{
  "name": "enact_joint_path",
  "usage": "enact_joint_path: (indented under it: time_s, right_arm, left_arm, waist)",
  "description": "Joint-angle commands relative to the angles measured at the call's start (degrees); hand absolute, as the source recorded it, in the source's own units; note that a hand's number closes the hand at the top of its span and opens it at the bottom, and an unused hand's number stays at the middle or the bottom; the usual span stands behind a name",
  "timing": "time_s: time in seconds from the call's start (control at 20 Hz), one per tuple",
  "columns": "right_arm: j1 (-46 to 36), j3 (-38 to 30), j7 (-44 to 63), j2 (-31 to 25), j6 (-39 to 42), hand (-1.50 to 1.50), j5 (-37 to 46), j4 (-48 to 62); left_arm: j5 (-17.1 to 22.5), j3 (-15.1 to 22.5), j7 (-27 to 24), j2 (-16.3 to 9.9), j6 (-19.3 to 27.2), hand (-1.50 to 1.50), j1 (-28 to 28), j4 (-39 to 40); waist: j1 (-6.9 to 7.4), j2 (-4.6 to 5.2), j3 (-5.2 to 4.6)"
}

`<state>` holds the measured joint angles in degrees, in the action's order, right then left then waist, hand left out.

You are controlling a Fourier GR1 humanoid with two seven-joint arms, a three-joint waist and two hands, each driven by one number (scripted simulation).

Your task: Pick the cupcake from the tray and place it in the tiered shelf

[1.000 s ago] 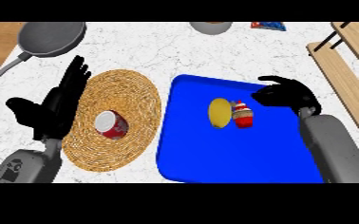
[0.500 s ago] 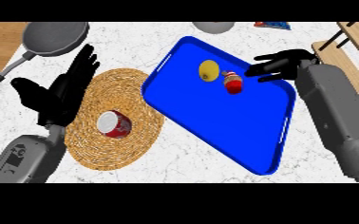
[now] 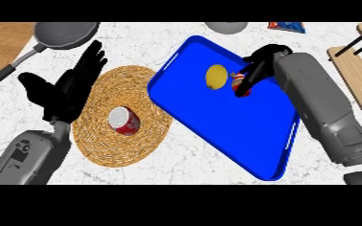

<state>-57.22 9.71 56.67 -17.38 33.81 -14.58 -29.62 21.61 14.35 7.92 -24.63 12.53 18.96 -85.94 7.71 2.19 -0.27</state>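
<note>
Right robot hand closing on cupcake

While the cupcake (image 3: pixel 240 85) is sitting on the blue tray (image 3: pixel 212 124) beside a yellow item (image 3: pixel 216 76), the right robot hand (image 3: pixel 258 67) is curling its fingers round it, likely securing a grasp before lifting toward the tiered shelf (image 3: pixel 348 62) at the right edge. Its forearm is angling in from the lower right. The left robot hand (image 3: pixel 67 88) is resting open, fingers up, beside the woven mat (image 3: pixel 106 143) on the desk (image 3: pixel 176 165).
</note>
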Motion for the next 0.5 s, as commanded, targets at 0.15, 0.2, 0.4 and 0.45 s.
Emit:
enact_joint_path:
  time_s: [0.15, 0.2, 0.4, 0.45]
  right_arm:
    - [-5.8, 7.1, 6.1, 3.6, 18.1, -1.5, 1.4, 8.9]
    - [-7.2, 8.2, 5.8, 4.9, 17.7, -1.5, 2.4, 9.9]
    - [-10.5, 8.7, 4.6, 5.2, 24.6, -1.5, 1.5, 15.7]
    - [-10.2, 10.0, 4.1, 7.7, 23.4, -1.5, 2.5, 16.8]
  left_arm:
    - [0.1, -0.6, 0.7, 0.7, 0.2, 0.0, 1.5, 1.7]
    - [-0.7, 0.2, 1.6, 1.1, 1.2, 0.0, 2.2, 1.1]
    - [-1.2, -0.1, 0.6, 2.3, 1.8, 0.0, 2.5, 2.9]
    - [-0.7, -1.1, -1.2, 1.3, 0.2, 0.0, 1.3, 4.3]
  waist:
    - [-0.9, 0.15, 0.25]
    - [-0.37, 0.14, 0.28]
    - [-2.03, -0.08, 0.23]
    - [-2.12, -0.13, 0.16]
